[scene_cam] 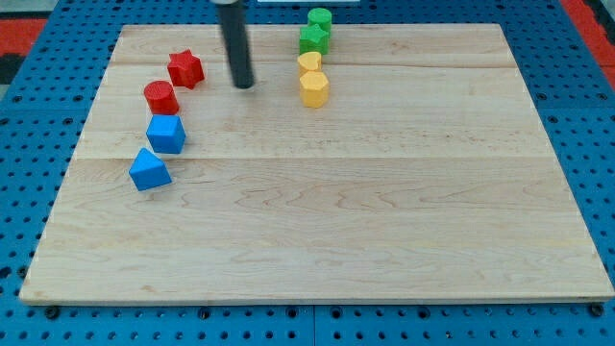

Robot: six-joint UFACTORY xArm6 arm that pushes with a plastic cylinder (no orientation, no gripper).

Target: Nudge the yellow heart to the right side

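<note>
yellow heart (308, 63), my tip (243, 86) well left

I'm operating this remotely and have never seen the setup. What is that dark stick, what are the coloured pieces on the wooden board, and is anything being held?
There is a single camera view, looking down at a wooden board on a blue perforated base. The dark stick is the arm's rod; it has no gripper, so nothing is held. It only pushes. My tip rests near the view's top, between two groups of blocks.

To its left: a red star, a red cylinder, a blue cube and another blue block.

To its right, in a column: two green blocks, the yellow heart and a yellow hexagon. The tip touches none.
</note>
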